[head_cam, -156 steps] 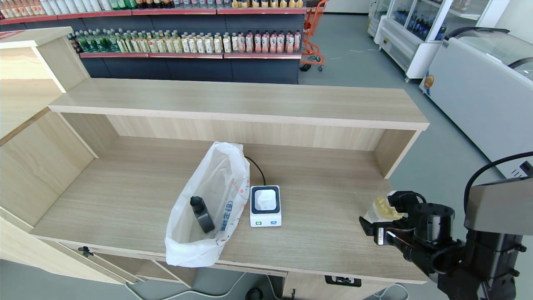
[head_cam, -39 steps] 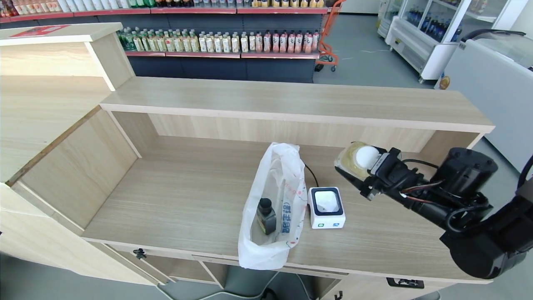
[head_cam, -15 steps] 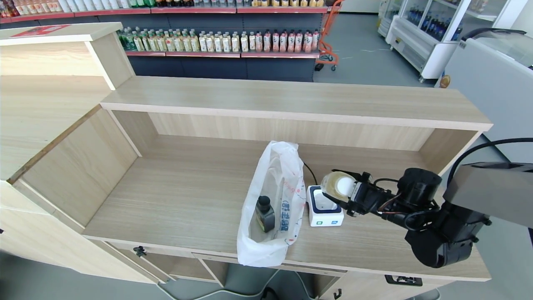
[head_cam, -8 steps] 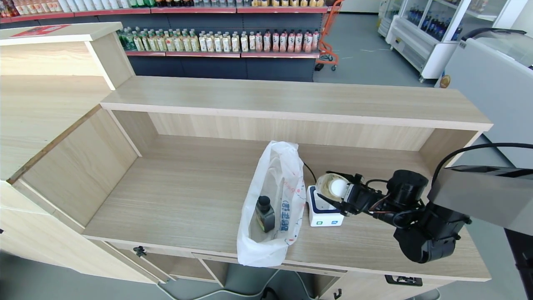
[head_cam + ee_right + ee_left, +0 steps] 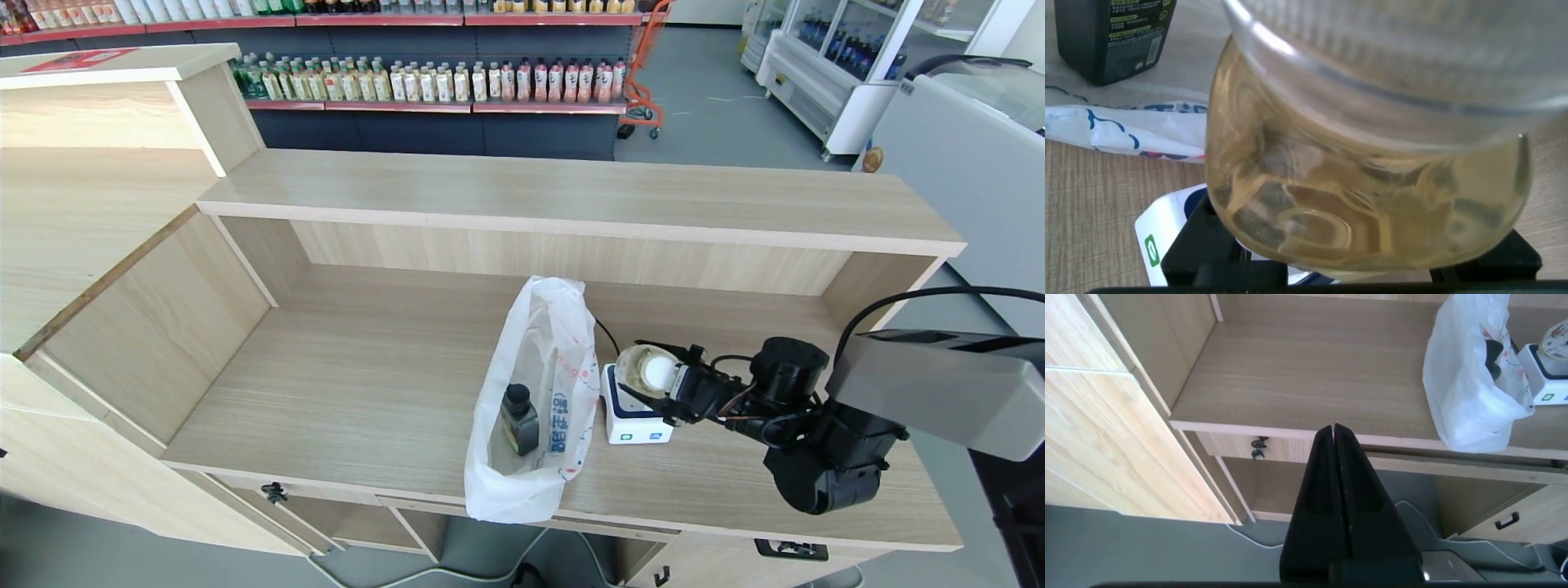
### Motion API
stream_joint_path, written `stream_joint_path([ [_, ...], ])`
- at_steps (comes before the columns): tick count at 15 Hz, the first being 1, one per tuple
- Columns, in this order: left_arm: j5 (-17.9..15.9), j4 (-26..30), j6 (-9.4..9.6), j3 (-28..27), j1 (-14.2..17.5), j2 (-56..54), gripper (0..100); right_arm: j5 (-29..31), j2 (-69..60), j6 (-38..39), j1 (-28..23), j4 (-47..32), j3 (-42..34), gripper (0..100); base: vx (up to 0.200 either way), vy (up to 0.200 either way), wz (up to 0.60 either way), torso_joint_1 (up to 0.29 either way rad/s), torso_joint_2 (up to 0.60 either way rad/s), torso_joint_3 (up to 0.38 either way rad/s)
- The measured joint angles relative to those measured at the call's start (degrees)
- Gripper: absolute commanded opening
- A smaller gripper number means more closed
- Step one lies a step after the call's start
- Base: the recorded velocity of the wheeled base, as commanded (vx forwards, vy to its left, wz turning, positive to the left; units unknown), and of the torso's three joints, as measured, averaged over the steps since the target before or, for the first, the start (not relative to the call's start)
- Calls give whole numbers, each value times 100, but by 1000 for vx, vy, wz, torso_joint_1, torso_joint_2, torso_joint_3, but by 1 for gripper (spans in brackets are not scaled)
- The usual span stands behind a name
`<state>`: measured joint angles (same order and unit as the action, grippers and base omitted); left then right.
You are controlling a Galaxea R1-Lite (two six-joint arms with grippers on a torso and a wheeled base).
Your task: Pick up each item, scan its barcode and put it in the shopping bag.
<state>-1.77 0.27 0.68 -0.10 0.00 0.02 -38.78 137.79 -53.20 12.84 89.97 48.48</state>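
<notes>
Right gripper [image 5: 663,377]: pinches jar [image 5: 641,366]; scanner [image 5: 637,420] just beneath it.
Change: jar has come over to the scanner.
Meaning: scan likely under way; bag [image 5: 555,343], beside the gripper, comes next.
Left gripper [image 5: 1334,437]: pressed together.

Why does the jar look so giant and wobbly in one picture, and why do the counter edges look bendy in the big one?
Right wrist view: the jar sits right up against the camera, so it looks giant, and its curved glass warps whatever lies behind. Head view: a wide lens bows the long edges of the counter slightly.
</notes>
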Motion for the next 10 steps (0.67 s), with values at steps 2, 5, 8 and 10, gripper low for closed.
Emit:
stream_joint_path([
  [2, 0, 0, 2, 0, 0, 0, 0, -2, 22, 0, -22, 11, 5, 0, 0, 0, 0, 0, 0, 0],
  [5, 0, 0, 0, 0, 0, 0, 0, -4, 72, -4, -50, 22, 28, 0, 0, 0, 0, 0, 0, 0],
  [8, 0, 0, 0, 0, 0, 0, 0, -4, 140, -4, -55, 17, 133, 0, 0, 0, 0, 0, 0, 0],
  [10, 0, 0, 0, 0, 0, 0, 0, -2, 166, 16, -55, 13, 179, 0, 0, 0, 0, 0, 0, 0],
])
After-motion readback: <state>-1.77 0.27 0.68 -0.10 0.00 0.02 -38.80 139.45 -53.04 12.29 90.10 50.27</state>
